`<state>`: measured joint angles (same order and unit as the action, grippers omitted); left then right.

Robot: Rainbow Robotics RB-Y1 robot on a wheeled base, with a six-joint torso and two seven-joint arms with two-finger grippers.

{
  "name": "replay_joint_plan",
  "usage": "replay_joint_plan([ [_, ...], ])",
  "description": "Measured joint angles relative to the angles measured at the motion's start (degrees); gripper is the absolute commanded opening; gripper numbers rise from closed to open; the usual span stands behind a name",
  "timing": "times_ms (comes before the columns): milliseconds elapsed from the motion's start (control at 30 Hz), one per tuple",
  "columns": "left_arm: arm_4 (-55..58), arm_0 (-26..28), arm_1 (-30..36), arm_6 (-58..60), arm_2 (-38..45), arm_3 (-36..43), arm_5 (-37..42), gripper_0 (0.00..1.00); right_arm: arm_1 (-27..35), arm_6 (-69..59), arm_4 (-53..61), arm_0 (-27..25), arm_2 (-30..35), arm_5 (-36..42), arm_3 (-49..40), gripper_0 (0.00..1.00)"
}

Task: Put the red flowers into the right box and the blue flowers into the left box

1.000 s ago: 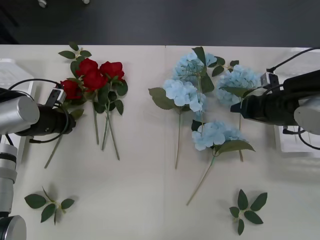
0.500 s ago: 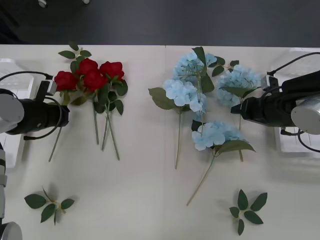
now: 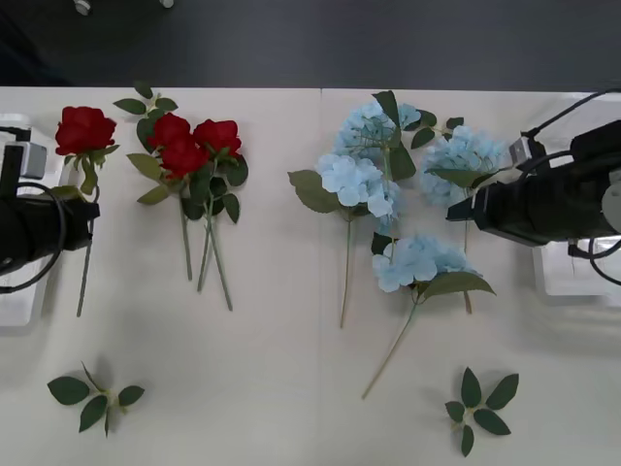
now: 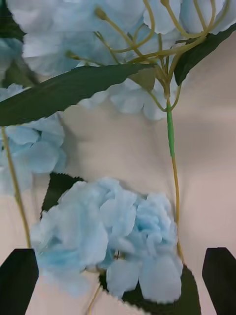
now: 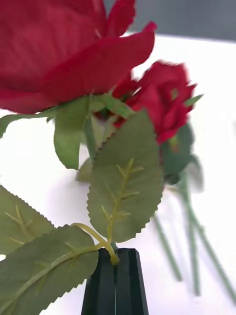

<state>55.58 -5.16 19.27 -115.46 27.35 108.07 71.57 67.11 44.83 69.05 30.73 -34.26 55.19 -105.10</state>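
Note:
My left gripper (image 3: 89, 209) is shut on the stem of one red flower (image 3: 84, 129), which it holds up near the table's left edge, beside the left box (image 3: 17, 296). In the left wrist view the black fingers (image 5: 105, 280) pinch that stem below the bloom (image 5: 64, 49). Three more red flowers (image 3: 189, 146) lie bunched on the table. Several blue flowers (image 3: 357, 182) lie right of centre. My right gripper (image 3: 456, 209) stands open well above them, and a blue cluster (image 4: 108, 231) and a thin stem (image 4: 170, 133) lie below its fingers. The right box (image 3: 572, 277) sits partly under the right arm.
Loose green leaf sprigs lie at the front left (image 3: 92, 396), the front right (image 3: 480, 408) and behind the roses (image 3: 146, 100). Bare tabletop (image 3: 281, 388) runs along the front between the sprigs. The table's far edge meets a dark floor.
My left gripper has pulled one red flower out of the bunch and carried it left toward the table's edge. The right gripper has hardly moved.

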Motion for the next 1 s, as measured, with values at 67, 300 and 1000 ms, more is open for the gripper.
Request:
replay_joint_plan([
  [67, 5.3, 1.5, 1.2, -0.5, 0.8, 1.1, 0.0, 0.00, 1.1, 4.6, 3.5, 0.0, 3.0, 3.7, -1.1, 0.99],
  [300, 23.8, 5.7, 3.2, -18.1, 3.4, 1.3, 0.0, 0.00, 0.8, 29.5, 12.3, -0.1, 14.8, 17.0, -1.6, 0.98],
  [1000, 54.2, -4.9, 1.6, -37.4, -0.1, -14.8, 24.6, 0.00, -7.8, 102.4, 40.2, -17.2, 21.9, 4.3, 2.2, 0.98],
])
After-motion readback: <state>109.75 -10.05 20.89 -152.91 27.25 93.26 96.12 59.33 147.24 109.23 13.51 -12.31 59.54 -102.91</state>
